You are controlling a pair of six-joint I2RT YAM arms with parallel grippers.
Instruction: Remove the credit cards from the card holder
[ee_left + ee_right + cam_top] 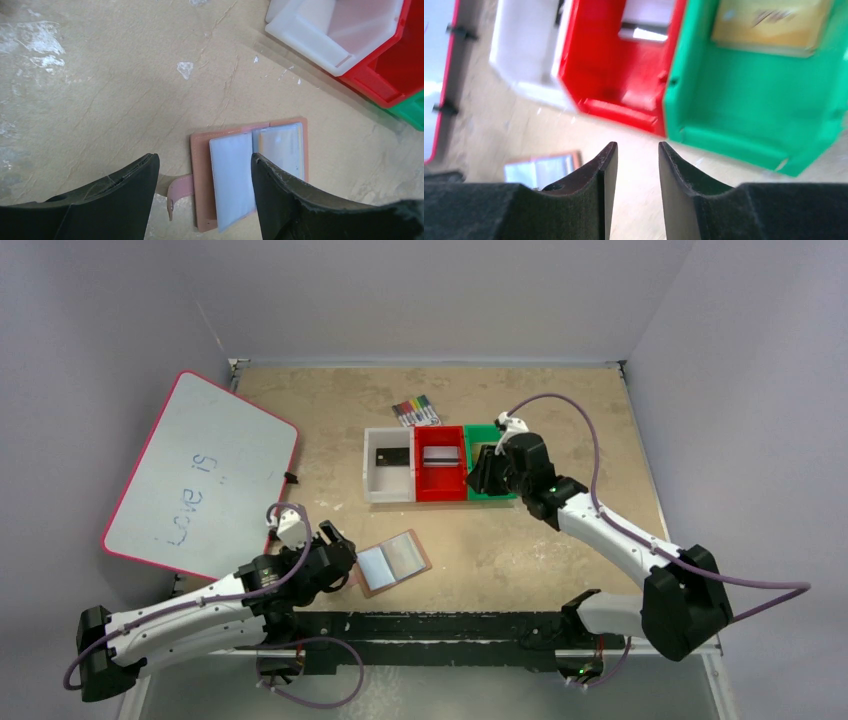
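My left gripper [342, 562] hung just above the card holder [393, 562], its two black, scuffed, matte fingers [125, 195] spread wide with nothing between them. The card holder [200, 170] lay open and flat on the rough, cracked tan table [520, 540], well apart from the bins. It was a thin tan-brown rectangle with two glossy, pale-blue clear pockets [230, 175] side by side and a small strap [180, 190] sticking out of one edge.

My right gripper [480, 472] hovered over the green bin [749, 100]. Its dark, felt-like fingers [594, 200] stood a narrow gap apart, clamped on nothing.

A flat gold credit card [774, 20] lay on that bin's smooth plastic floor. In the red bin [440, 490] next to it lay a silver-grey card [440, 455] with a dark stripe, and in the white bin [388, 490] a black card [391, 456]. The three box-shaped bins stood touching in a row.

Behind them lay a pack of coloured markers [415, 410]. A red-rimmed whiteboard [200, 470] with rounded corners lay to the left.
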